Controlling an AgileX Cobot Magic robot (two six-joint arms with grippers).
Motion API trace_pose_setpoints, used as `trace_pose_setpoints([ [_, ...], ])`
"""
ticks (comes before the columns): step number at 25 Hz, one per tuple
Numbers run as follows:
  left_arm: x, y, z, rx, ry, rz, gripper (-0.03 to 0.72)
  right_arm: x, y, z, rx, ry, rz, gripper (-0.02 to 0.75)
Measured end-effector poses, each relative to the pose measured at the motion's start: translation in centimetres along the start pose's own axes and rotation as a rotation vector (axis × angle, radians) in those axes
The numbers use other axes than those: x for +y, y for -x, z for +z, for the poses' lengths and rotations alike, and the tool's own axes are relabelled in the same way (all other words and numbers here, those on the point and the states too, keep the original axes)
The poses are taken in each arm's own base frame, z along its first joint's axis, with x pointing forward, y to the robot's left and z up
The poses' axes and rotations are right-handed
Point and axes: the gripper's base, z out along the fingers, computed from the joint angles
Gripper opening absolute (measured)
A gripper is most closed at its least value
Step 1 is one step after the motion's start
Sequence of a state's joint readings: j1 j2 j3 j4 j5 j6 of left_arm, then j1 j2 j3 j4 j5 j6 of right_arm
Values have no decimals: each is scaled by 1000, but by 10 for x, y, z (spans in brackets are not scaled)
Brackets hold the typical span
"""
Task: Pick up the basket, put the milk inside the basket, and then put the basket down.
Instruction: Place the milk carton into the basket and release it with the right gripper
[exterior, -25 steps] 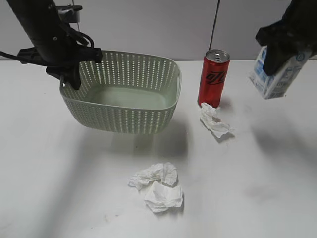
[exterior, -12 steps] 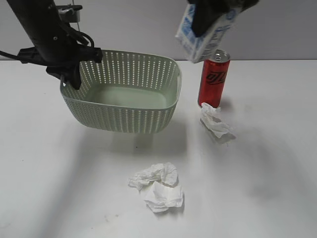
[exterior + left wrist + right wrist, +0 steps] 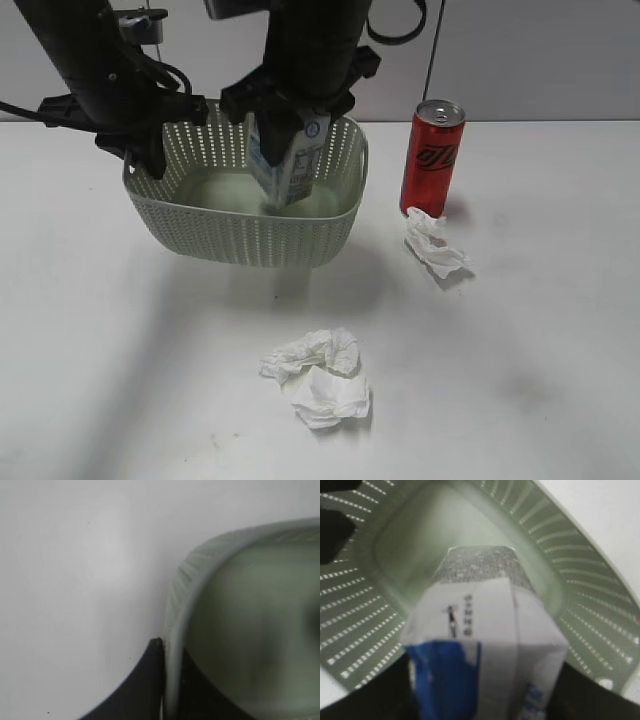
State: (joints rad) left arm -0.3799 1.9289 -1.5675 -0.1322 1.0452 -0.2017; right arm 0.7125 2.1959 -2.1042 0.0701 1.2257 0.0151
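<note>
Sage-green basket (image 3: 250,215) hangs off the table, rim pinched by the left gripper (image 3: 150,150). Right gripper (image 3: 285,115) clamps the milk (image 3: 288,165) low inside it; next, seemingly, release, then lower the basket.

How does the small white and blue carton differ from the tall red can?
The small white and blue milk carton is boxy with flat sides; the tall red drink can is round with a metal top. The carton is tilted and gripped by the right gripper inside the pale green perforated plastic basket; the can stands upright on the white table, outside the basket, untouched. Both appear to be drink containers.
</note>
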Motion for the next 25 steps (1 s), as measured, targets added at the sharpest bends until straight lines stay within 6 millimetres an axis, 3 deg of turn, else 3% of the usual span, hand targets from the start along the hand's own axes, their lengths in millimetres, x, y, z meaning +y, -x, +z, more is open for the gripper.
trace_pose_setpoints([
  [5,0,1,0,-14,-3,2,0,-3,-2,29,57,-11,5,321],
  [14,0,2,0,-17,-4,2,0,-5,-3,36,71,-29,1,322],
  [16,0,2,0,-17,-5,1,0,-5,-3,36,71,-27,1,382],
  [19,1,1,3,-4,13,14,0,-4,-1,34,60,-16,19,554],
  [21,2,1,5,1,17,17,0,-3,1,32,50,-11,32,630],
  [25,2,1,6,3,16,17,0,-2,6,17,5,-5,52,665],
])
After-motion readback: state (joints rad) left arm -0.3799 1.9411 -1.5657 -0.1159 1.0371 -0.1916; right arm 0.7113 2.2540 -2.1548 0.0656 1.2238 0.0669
